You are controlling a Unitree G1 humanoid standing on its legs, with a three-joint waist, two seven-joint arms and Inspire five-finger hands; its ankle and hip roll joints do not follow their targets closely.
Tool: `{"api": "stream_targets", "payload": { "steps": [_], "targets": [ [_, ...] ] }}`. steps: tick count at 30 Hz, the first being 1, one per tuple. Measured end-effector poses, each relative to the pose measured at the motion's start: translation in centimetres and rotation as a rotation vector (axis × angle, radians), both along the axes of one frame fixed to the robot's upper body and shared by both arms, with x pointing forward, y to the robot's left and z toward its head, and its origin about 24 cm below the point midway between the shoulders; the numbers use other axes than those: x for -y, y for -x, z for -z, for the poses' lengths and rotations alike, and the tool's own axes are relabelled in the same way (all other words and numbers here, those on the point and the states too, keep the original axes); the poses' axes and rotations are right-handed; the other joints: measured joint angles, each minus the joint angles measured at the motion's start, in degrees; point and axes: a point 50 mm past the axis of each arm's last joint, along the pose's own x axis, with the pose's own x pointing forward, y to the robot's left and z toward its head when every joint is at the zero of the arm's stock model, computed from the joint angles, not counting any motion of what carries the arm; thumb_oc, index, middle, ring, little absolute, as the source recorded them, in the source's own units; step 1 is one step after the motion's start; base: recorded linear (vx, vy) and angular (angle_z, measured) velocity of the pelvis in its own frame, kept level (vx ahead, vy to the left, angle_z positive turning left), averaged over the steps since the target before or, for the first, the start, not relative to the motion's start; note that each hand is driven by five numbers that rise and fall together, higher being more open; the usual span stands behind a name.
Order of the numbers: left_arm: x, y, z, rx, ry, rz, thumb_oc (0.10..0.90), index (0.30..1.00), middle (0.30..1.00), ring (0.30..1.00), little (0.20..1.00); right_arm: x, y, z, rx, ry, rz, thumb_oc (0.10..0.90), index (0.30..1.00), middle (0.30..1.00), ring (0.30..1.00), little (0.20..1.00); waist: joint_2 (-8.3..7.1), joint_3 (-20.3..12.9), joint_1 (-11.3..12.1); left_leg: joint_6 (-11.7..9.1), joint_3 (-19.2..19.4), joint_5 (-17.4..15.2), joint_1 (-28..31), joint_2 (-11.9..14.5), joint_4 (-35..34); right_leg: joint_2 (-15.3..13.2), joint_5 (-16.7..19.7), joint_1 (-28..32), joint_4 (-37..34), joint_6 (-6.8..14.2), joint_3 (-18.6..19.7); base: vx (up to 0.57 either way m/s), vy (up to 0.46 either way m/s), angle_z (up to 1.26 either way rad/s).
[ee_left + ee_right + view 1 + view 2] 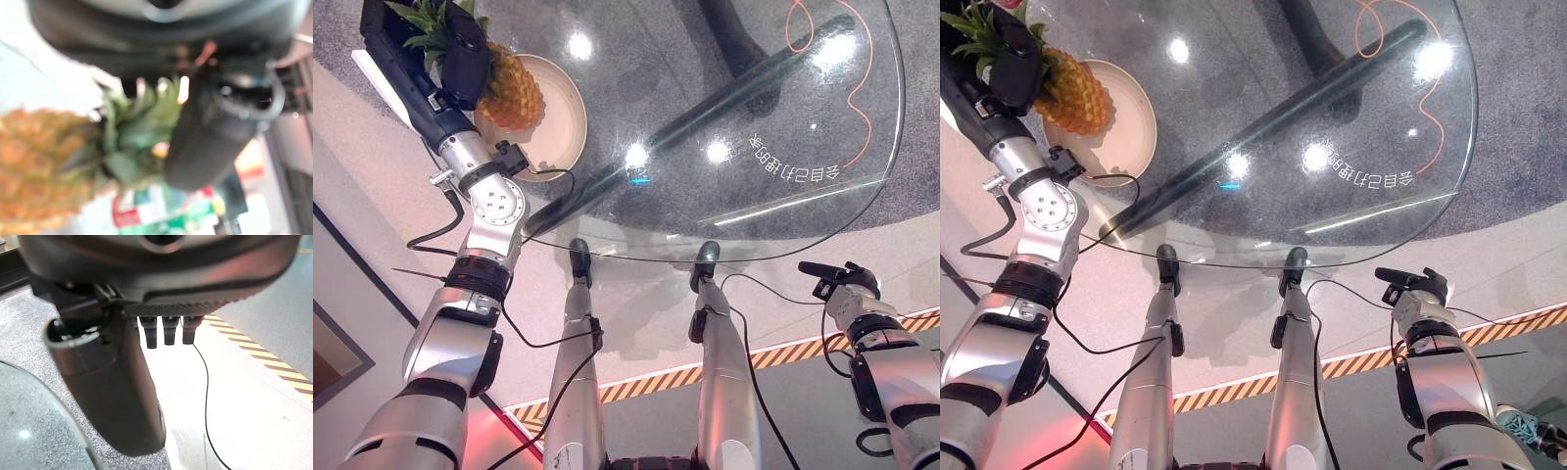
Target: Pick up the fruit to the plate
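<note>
Holding the pineapple by its leafy crown, the left hand is at the placing step: the fruit's body lies over the beige plate just beyond the hand's fingers, and from the head views it appears to rest on the plate or sit barely above it, though contact cannot be confirmed. The left wrist view shows the green crown tucked right against the dark thumb, with the orange, scaly body stretching away from the palm, so the hand reads as clenched round the leaves and upper fruit. The left arm is stretched well forward over the near-left rim of the round glass desk, wrist straight and palm turned sideways to the fruit. In my judgement the task is nearly complete; the next move calls for confirming that the pineapple is settled inside the plate's rim, then loosening the fingers gently and drawing the hand back along the arm's line without dragging the leaves, since a pineapple standing upright could tip toward the plate edge. The right hand hangs low, off the near side of the desk and well apart from the plate, idle; its wrist view shows its fingers straight and relaxed, grasping nothing.
</note>
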Motion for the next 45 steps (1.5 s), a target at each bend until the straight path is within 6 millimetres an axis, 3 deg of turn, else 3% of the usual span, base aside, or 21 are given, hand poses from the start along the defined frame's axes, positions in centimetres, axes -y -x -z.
{"api": "stream_targets", "payload": {
  "steps": [19,24,25,26,28,45],
  "targets": [
    [0.3,0.9,1.7,0.003,-0.042,0.058,0.429,0.582,0.582,0.582,0.529,0.0,0.0,0.0,0.000,0.002,0.006,0.800,0.900,0.900,0.900,0.900,0.00,0.00,1.72,-0.05,-0.21,0.04,-0.17,0.01,0.01,-0.01,-0.06,0.18,-0.02,-0.01,-0.52,0.00,0.000,0.00],
    [0.4,1.1,2.1,0.000,-0.056,0.074,0.569,0.702,0.702,0.702,0.669,0.0,0.0,0.0,0.009,0.006,0.007,0.800,0.900,0.900,0.900,0.900,0.00,0.00,2.00,-0.05,-0.38,0.04,-0.28,-0.01,0.01,-0.01,-0.12,0.19,-0.05,0.00,-0.67,0.01,-0.002,0.00],
    [0.5,1.2,2.0,0.005,-0.058,0.080,0.644,0.766,0.766,0.766,0.744,0.0,0.0,0.0,0.009,0.006,0.007,0.800,0.900,0.900,0.900,0.900,0.00,0.00,2.01,-0.05,-0.40,0.04,-0.30,-0.01,0.00,-0.01,-0.13,0.19,-0.05,0.01,-0.68,0.00,0.000,0.00],
    [0.6,1.3,2.0,0.011,-0.059,0.085,0.660,0.780,0.780,0.780,0.760,0.0,0.0,0.0,0.009,0.006,0.008,0.800,0.900,0.900,0.900,0.900,0.00,0.00,2.04,-0.06,-0.40,0.04,-0.30,-0.01,0.00,-0.01,-0.13,0.19,-0.06,0.00,-0.68,0.00,0.000,0.00],
    [0.7,1.4,1.9,0.020,-0.067,0.089,0.800,0.900,0.900,0.900,0.900,0.0,0.0,0.0,0.009,0.006,0.008,0.800,0.900,0.900,0.900,0.900,0.00,0.00,2.15,-0.05,-0.40,0.04,-0.31,-0.01,0.00,-0.01,-0.16,0.19,-0.06,0.01,-0.68,0.00,0.000,0.00],
    [0.9,2.3,3.2,0.014,-0.098,0.107,0.800,0.900,0.900,0.900,0.900,0.1,0.1,0.0,0.004,0.010,0.024,0.800,0.900,0.900,0.900,0.900,0.00,0.00,3.15,-0.06,-0.72,0.04,-0.50,-0.03,0.03,-0.04,-0.29,0.21,-0.05,0.04,-0.96,0.00,0.000,0.00]
  ]
}}
